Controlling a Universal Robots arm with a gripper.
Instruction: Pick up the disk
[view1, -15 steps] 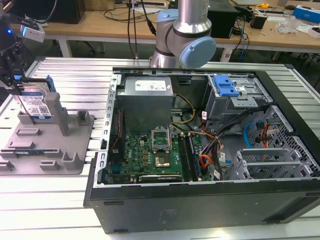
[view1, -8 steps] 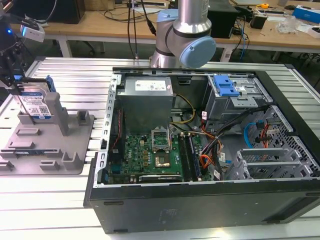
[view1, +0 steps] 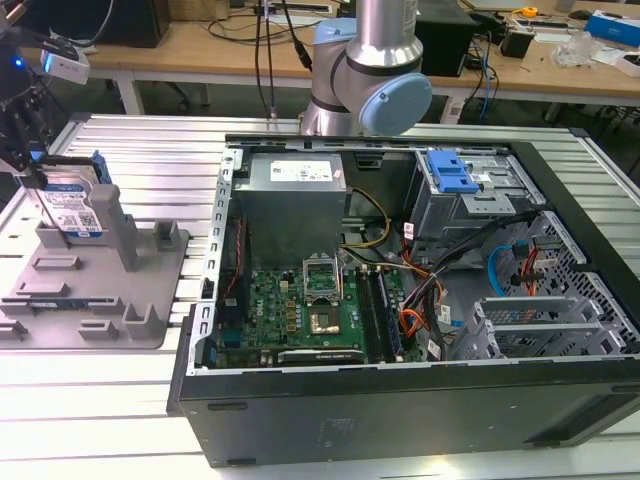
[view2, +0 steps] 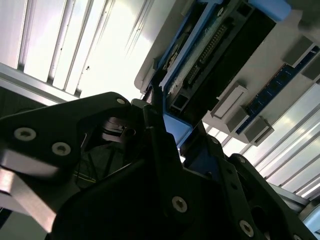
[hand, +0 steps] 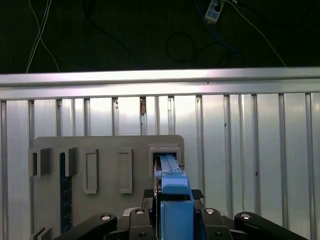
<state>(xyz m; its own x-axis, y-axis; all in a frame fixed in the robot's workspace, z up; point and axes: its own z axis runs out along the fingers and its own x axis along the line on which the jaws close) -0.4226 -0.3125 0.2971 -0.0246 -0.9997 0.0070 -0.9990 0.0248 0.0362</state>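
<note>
The disk (view1: 78, 210) stands on edge in a slot of the grey stand (view1: 100, 290) at the exterior view's left, its white-and-blue label showing. My gripper (view1: 42, 178) reaches down onto the disk's top edge. In the first wrist view the disk's blue rail (hand: 172, 192) sits tight between my two black fingers, above the stand (hand: 100, 150). The second wrist view shows one finger (view2: 155, 127) pressed against the blue rail, with the disk's connector side (view2: 215, 65) beyond it. The gripper (hand: 175, 212) is shut on the disk, which is still seated in the stand.
An open computer case (view1: 400, 420) takes up the middle and the exterior view's right, with a blue drive-bay latch (view1: 452, 175) inside. The arm's base (view1: 370, 70) rises behind the case. The stand rests on a slatted aluminium table (view1: 150, 150). Cluttered benches stand behind.
</note>
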